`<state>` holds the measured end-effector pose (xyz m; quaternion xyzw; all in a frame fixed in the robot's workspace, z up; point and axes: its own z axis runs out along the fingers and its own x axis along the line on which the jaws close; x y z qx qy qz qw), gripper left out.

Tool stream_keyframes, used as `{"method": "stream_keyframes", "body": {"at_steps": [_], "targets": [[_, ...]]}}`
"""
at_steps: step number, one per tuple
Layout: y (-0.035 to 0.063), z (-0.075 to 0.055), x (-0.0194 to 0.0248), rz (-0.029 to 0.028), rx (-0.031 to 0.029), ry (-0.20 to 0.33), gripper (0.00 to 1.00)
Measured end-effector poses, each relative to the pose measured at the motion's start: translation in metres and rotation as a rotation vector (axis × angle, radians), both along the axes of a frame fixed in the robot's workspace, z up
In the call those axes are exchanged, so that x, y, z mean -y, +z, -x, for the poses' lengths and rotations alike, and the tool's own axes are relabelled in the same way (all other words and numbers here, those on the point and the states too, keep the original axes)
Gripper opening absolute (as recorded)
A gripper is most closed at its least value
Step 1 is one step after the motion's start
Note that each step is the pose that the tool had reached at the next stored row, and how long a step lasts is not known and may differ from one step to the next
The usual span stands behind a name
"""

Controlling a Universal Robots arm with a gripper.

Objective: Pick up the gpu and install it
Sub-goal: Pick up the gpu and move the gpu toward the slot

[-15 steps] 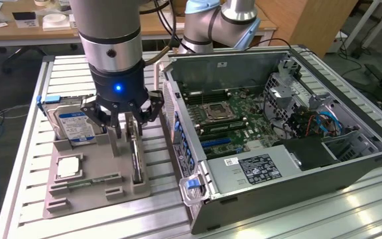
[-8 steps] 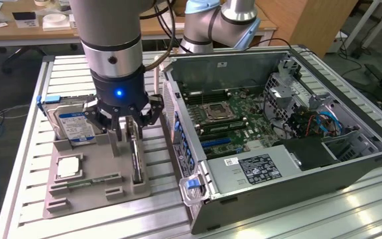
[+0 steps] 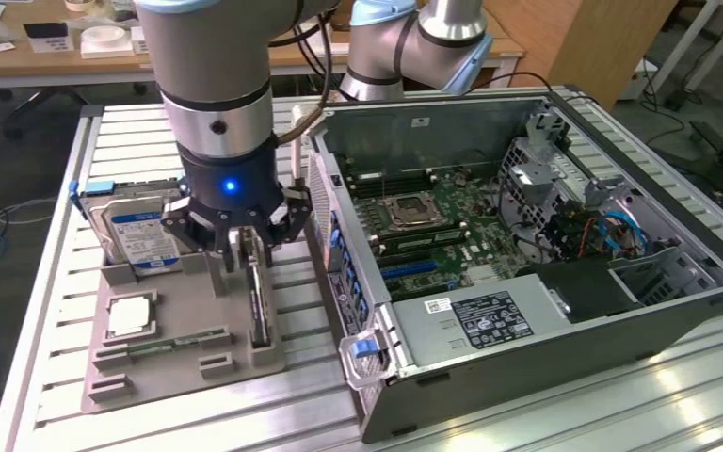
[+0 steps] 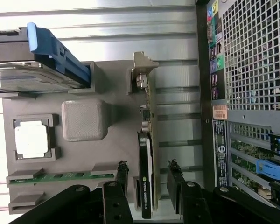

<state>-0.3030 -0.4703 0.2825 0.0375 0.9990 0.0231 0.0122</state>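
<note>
The gpu (image 3: 259,303) stands on its edge in a slot of the grey holder tray (image 3: 173,381) on the exterior view's left. The wrist view shows its thin edge, with the black cooler (image 4: 145,186) near the camera and the silver end bracket (image 4: 142,70) at the far end. My gripper (image 3: 246,259) hangs straight above the card, open. In the wrist view its two black fingers (image 4: 122,173) straddle the gpu, one on each side, with a gap to the card on both sides. Nothing is gripped.
The same tray holds a hard drive with a blue-white label (image 3: 136,231), a CPU (image 3: 129,315) and a memory stick (image 3: 167,344). The open computer case (image 3: 663,311) lies close beside the tray, motherboard (image 3: 443,226) exposed. Its perforated rear wall (image 4: 252,70) is near the gripper.
</note>
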Motion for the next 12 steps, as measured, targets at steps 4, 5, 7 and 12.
{"method": "stream_keyframes", "body": {"at_steps": [4, 5, 7, 12], "targets": [[-0.0068, 0.0, 0.0, 0.0001, 0.0, 0.0, 0.47], [-0.0085, 0.0, 0.0, 0.0, 0.0, 0.0, 0.47], [-0.0116, 0.0, 0.0, 0.0, 0.0, 0.0, 0.47], [-0.018, 0.0, 0.0, 0.0, 0.0001, 0.0, 0.47]]}}
